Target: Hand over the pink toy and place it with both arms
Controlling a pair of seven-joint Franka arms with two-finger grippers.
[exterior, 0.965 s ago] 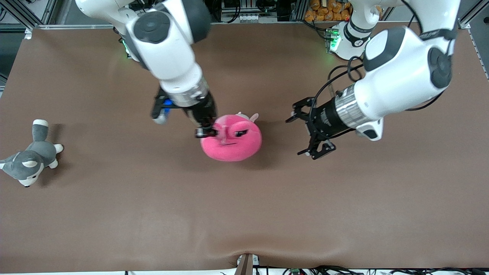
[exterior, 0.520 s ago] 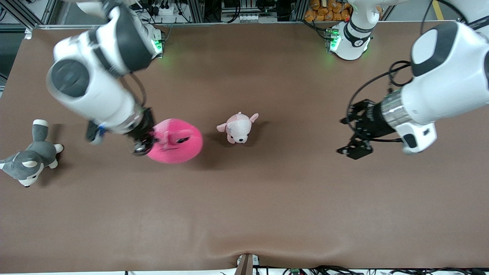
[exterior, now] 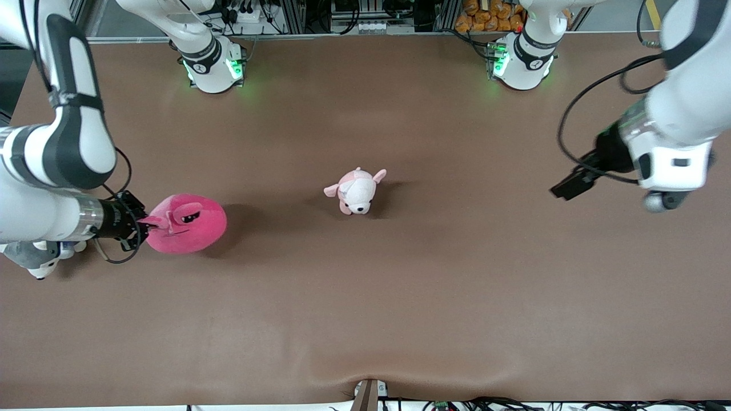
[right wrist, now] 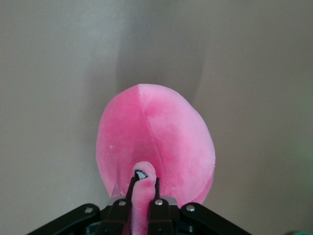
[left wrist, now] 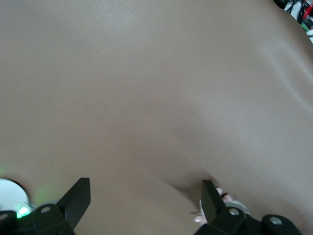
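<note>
While the right pincer (exterior: 141, 224) is hanging at its own end of the desk (exterior: 365, 297), clamped on the pink toy (exterior: 185, 224) by an eye stalk, the empty left pincer (exterior: 571, 185) is still moving away. Right wrist view: it's pinching only that stalk (right wrist: 142, 188), so I'd be moving slowly. Left wrist view: fingers (left wrist: 78, 196) gaping wide, good.

A small pale pink-and-white puppy plush (exterior: 356, 191) lies near the middle of the front view on the brown table (exterior: 365, 297), its white muzzle toward the lower edge of the frame and one ear toward the upper right. At the far left edge, a little below mid-height, part of a grey-and-white husky plush (exterior: 34, 260) shows. Orange packets (exterior: 488, 14) sit along the top edge, right of centre.
</note>
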